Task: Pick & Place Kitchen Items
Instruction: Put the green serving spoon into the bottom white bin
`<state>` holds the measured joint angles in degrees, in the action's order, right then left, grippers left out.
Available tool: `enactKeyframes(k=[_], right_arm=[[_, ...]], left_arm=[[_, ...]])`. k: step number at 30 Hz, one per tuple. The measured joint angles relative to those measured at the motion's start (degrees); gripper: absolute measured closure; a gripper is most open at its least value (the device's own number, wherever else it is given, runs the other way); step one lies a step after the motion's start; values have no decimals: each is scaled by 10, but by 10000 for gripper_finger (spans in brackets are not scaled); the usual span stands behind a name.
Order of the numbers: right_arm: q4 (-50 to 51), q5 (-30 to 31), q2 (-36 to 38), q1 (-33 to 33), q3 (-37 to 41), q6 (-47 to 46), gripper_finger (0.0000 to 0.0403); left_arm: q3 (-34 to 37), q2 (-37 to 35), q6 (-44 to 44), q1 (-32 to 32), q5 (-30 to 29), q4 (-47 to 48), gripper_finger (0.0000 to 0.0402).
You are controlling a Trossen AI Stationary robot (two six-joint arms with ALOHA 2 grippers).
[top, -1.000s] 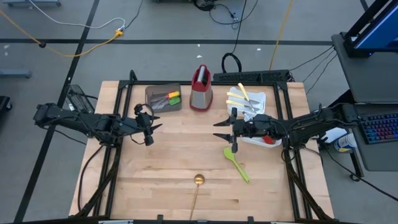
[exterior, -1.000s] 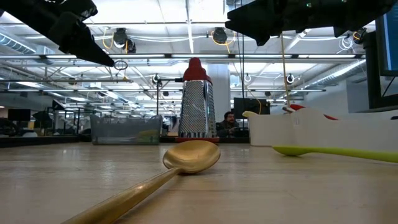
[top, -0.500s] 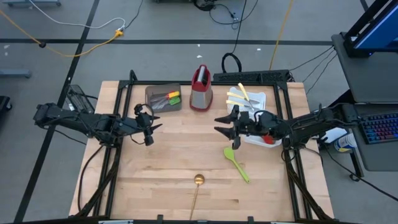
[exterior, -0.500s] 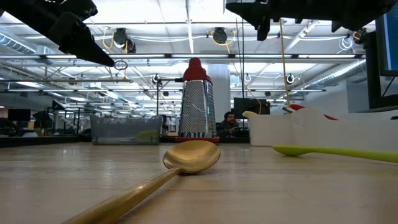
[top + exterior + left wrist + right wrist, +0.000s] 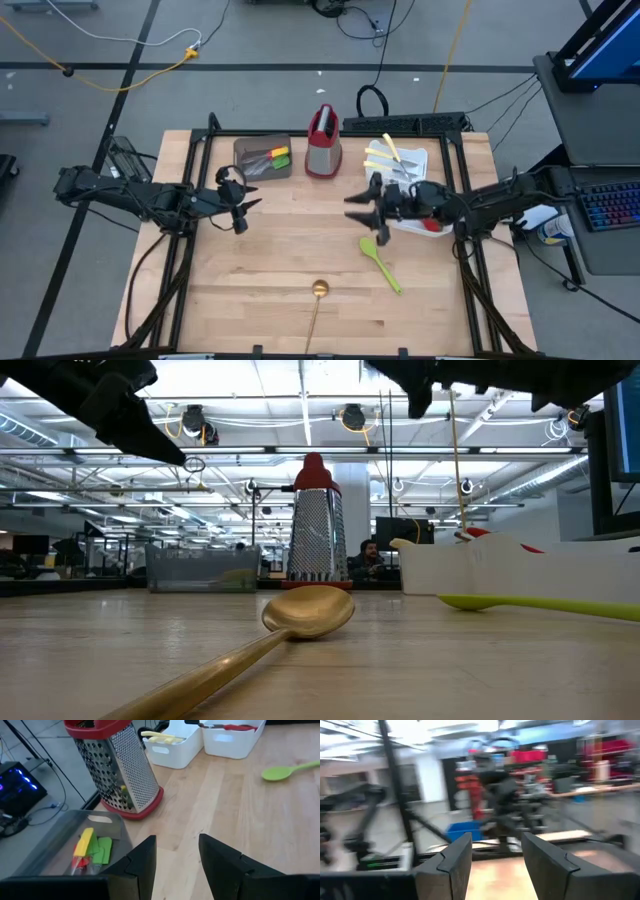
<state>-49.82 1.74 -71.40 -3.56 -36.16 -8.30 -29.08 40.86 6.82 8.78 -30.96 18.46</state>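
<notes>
Gold long-handled spoon [image 5: 317, 305], one, at the table's near edge. Green silicone spoon [image 5: 380, 262], one, beyond it, beneath the right gripper [image 5: 358, 208], jaws apart, empty. Left gripper [image 5: 250, 208], likewise parted, empty. Farther: one brown bin [image 5: 245, 152], one grater [image 5: 322, 140], two white trays [image 5: 415, 160] holding utensils.

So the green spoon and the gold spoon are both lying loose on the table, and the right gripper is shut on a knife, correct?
Not quite. The right gripper is open and holds nothing; the right wrist view shows its fingers apart with empty space between them. The rest stands: in the high view the green spoon and the gold spoon both lie loose on the table.
</notes>
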Motion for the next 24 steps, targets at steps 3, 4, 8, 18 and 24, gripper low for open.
enactKeyframes(k=[3, 4, 8, 18, 24], right_arm=[[-6, -18, 0, -29, 0, -11, 238], [-6, -14, 0, -41, 0, -14, 238], [-19, 21, -14, -94, 0, -15, 238], [-12, 55, -138, -165, -66, -35, 187], [152, 12, -149, -159, -123, -29, 164]], left_arm=[[0, 0, 8, 0, 0, -5, 247], [0, 0, 8, 0, 0, -9, 247], [0, 0, 8, 0, -1, -25, 247], [0, 0, 41, 0, 25, -29, 247], [0, 0, 71, 0, 105, -38, 247]])
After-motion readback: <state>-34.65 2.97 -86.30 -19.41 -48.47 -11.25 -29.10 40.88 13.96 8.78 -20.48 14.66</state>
